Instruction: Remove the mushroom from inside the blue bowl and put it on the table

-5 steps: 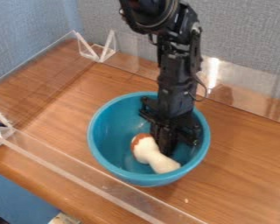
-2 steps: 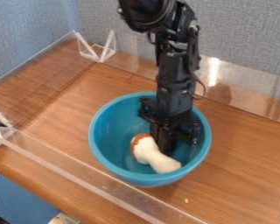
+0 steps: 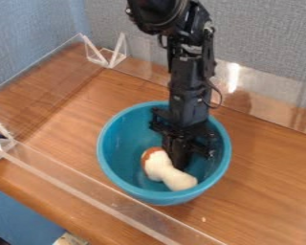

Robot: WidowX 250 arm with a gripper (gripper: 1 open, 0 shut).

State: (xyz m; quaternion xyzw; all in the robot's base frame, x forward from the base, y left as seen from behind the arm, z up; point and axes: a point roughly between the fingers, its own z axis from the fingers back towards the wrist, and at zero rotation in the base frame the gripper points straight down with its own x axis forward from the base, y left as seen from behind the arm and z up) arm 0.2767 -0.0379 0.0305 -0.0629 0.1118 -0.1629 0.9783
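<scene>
My gripper (image 3: 179, 163) is closed down beside the mushroom (image 3: 166, 169) in the blue bowl (image 3: 115, 128); I can't tell whether it grips. Lifting out and placing on the table (image 3: 264, 182) remain.

A brown wood-grain table (image 3: 264, 182) carries a round teal-blue bowl (image 3: 119, 170).

Looks like a robotics lab bench. Black robot arm (image 3: 189, 77) is reaching down from 12 o'clock over a wood-grain worktop (image 3: 264, 177). Clear panels (image 3: 98, 194) are edging it, a white bracket (image 3: 104, 52) is standing at 11 o'clock, grey fabric-like partition (image 3: 277, 38) is backing it.
</scene>
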